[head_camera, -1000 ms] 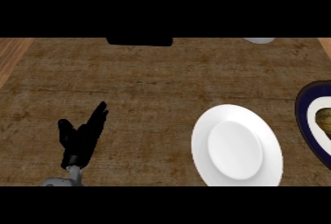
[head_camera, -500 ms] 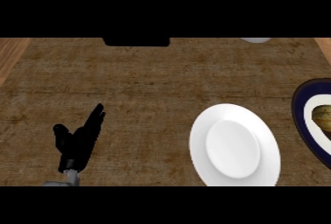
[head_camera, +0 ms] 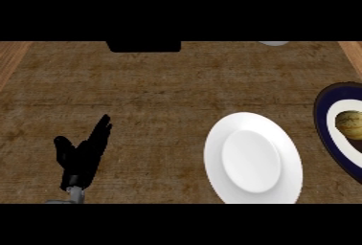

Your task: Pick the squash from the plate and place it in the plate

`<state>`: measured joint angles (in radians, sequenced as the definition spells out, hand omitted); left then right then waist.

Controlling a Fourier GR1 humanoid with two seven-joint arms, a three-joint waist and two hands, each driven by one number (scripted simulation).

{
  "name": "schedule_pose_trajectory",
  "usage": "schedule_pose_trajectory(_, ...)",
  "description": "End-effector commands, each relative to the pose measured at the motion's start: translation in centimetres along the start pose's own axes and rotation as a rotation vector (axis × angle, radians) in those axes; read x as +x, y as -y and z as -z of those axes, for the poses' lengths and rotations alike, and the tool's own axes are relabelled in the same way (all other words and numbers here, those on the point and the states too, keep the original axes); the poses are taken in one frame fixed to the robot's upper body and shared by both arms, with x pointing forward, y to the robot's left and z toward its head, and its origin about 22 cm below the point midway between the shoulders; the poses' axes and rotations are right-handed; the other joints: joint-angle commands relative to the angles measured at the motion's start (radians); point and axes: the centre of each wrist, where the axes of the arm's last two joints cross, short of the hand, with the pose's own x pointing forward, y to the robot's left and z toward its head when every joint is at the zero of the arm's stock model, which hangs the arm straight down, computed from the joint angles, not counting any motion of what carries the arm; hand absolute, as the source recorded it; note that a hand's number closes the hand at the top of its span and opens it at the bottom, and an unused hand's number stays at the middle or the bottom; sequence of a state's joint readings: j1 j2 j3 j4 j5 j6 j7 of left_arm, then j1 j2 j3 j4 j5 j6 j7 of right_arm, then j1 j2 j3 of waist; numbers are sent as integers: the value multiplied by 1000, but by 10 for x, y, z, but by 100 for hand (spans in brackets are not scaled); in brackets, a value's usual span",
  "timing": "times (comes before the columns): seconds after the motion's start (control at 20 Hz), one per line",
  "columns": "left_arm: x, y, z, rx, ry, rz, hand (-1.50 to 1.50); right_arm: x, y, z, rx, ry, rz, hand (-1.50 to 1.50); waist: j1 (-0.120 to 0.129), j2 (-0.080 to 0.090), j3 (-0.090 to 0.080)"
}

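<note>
Fingers of the black left hand stand straight and released, holding nothing, low at the left over the brown woven-textured table. Well to its right lies an oval-looking white plate, bare on top. Further right, cut by the edge, a dark-blue-rimmed plate carries the round yellowish squash. A black object sits at the far edge.

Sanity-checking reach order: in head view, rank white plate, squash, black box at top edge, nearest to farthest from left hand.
From the left hand, low on the left:
1. White plate, to its right.
2. Black box, top edge, above it.
3. Squash, far right, on the dark-rimmed plate.
</note>
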<state>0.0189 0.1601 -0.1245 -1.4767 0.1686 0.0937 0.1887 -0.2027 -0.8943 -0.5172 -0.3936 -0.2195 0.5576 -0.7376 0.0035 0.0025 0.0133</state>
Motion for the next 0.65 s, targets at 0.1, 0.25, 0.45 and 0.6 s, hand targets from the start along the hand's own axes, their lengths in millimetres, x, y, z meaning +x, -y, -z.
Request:
schedule_pose_trajectory(0.1,-8,-11,-3,10,-53,4,0,-14,10,-37,149,116,71,-150,-9,1,-4)
schedule_pose_trajectory(0.25,-3,-6,-2,7,-54,-18,0,-12,16,-43,153,105,19,-150,-4,1,-3)
schedule_pose_trajectory(0.45,-12,-6,-8,4,-48,1,0,-17,22,-64,146,94,15,-150,-12,-2,-3)
schedule_pose_trajectory(0.6,-7,-2,0,15,-60,-6,0,-18,18,-63,163,102,-3,-150,-14,-1,-4)
